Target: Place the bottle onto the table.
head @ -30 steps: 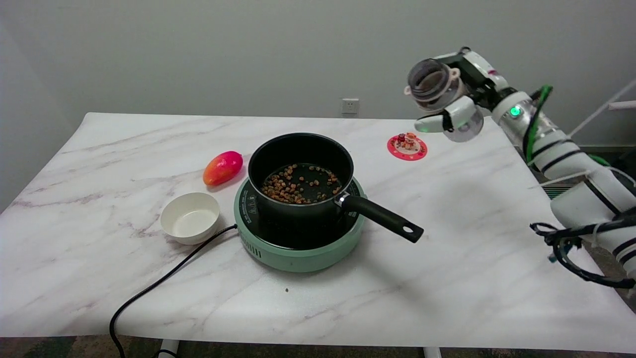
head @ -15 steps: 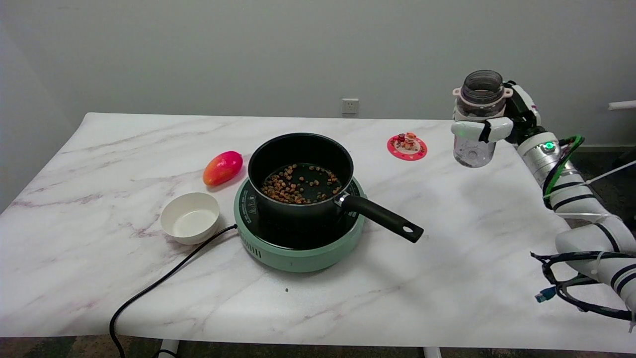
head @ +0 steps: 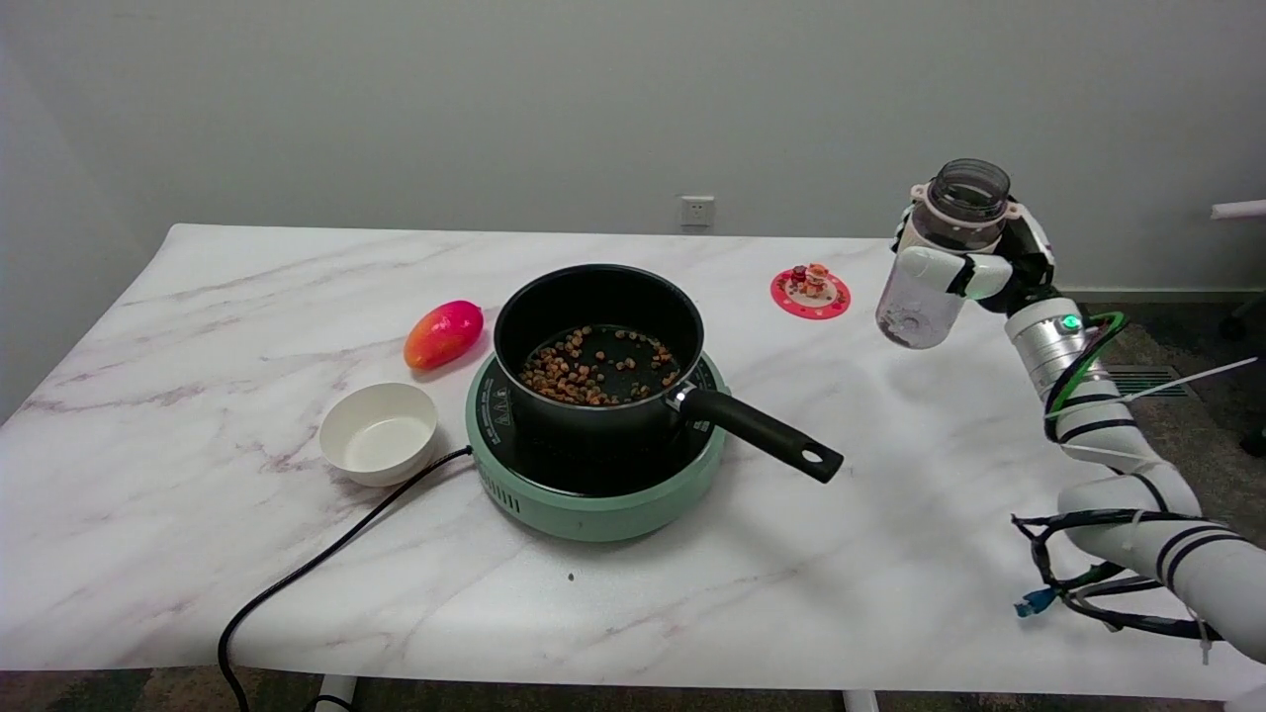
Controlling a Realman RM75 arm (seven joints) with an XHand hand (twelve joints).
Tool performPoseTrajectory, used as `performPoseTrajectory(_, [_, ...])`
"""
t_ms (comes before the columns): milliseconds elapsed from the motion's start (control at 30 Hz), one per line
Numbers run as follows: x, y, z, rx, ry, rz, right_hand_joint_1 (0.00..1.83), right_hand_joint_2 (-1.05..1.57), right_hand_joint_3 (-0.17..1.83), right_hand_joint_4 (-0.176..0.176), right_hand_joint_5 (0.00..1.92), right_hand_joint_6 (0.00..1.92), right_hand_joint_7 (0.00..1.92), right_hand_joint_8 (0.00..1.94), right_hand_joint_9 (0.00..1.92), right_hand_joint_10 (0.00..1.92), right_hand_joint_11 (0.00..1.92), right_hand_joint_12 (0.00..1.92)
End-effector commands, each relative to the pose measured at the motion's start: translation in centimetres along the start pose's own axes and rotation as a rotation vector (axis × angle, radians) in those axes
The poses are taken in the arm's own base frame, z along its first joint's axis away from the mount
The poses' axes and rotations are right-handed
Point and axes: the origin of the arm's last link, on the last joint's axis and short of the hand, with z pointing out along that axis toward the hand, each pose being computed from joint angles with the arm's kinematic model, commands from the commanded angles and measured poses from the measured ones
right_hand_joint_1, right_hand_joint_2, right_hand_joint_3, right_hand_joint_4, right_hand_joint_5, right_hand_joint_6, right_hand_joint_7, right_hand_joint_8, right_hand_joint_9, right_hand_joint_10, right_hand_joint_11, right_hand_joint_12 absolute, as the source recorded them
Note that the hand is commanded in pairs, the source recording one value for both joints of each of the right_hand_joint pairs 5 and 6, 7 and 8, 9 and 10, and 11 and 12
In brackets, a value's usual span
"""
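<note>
Since a second ago our right hand [head: 974,267] has swung the bottle [head: 935,259] from lying mouth-forward, high at the table's far right, to nearly upright and lower; over the last half second it has dropped a little more and leaned its base slightly toward nine o'clock. We see the fingers wrapped around the clear body just under the pinkish collar, so the hand has a firm hold on the bottle and nothing else; the mouth is open and the bottle looks nearly empty, with only a little residue near the base.

The bottle hangs in the air over the table [head: 890,475], at about two o'clock from the pot [head: 598,351]; the small red coaster [head: 810,293] lies just beside it at nine o'clock, and the pot handle [head: 762,433] is well apart at seven o'clock.

We judge the task roughly half done: the bottle is righted and descending, but its base is not yet on the marble; what remains is to level it, lower it to the bare surface beneath, and let go.
</note>
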Motion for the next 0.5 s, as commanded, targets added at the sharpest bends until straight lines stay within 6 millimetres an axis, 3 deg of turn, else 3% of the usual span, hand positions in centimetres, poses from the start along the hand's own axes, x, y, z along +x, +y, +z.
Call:
performPoseTrajectory(33, [-3.4, 4.5, 0.1, -0.008, 0.033, 0.130, 1.51, 0.74, 0.65, 0.000, 1.89, 1.89, 1.81, 1.81, 1.32, 1.32, 1.16, 1.16])
performPoseTrajectory(300, [-3.9, 5.5, -0.7, -0.048, 0.013, 0.118, 1.51, 0.70, 0.68, 0.000, 1.89, 1.89, 1.80, 1.80, 1.31, 1.31, 1.15, 1.15])
performPoseTrajectory(367, [-7.8, 4.1, 0.3, 0.017, -0.147, 0.242, 1.51, 0.70, 0.69, 0.000, 1.89, 1.89, 1.80, 1.80, 1.31, 1.31, 1.15, 1.15])
performPoseTrajectory(400, [-4.0, 5.7, -0.9, -0.054, 0.009, 0.098, 1.51, 0.70, 0.69, 0.000, 1.89, 1.89, 1.80, 1.80, 1.31, 1.31, 1.15, 1.15])
performPoseTrajectory(500, [-4.0, 5.8, -1.2, -0.058, 0.010, 0.065, 1.51, 0.69, 0.69, 0.000, 1.88, 1.88, 1.80, 1.80, 1.30, 1.30, 1.14, 1.14])
